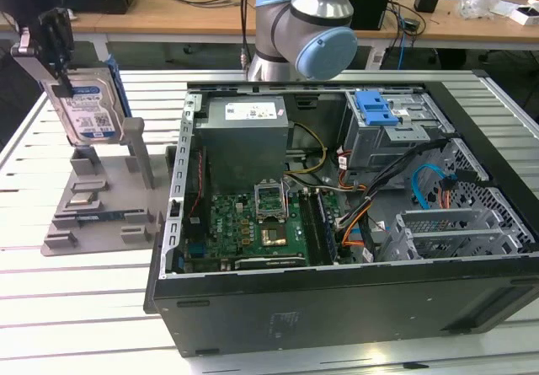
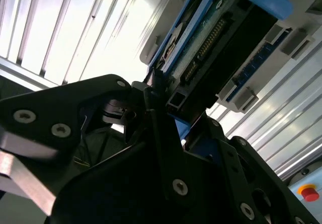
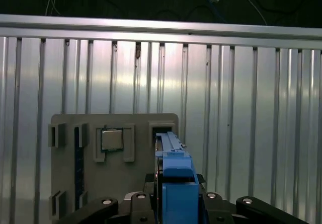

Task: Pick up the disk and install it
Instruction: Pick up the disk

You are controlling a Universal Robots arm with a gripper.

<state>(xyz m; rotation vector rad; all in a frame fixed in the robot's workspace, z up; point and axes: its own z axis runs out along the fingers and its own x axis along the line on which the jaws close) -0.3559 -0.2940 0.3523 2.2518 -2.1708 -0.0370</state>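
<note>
Pickup step: gripper [image 1: 59,67] clamped shut on disk [image 1: 88,105], upright over grey fixture [image 1: 93,215], 10 o'clock from open case [image 1: 337,308]. Install pending; likely calls for clearing case wall toward drive cage [image 1: 396,135].

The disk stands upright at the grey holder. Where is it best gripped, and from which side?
Grip the disk by its top edge, coming from above, one finger on each flat face. It stands on edge at the holder, so both faces are free. The tool is shut there.
</note>
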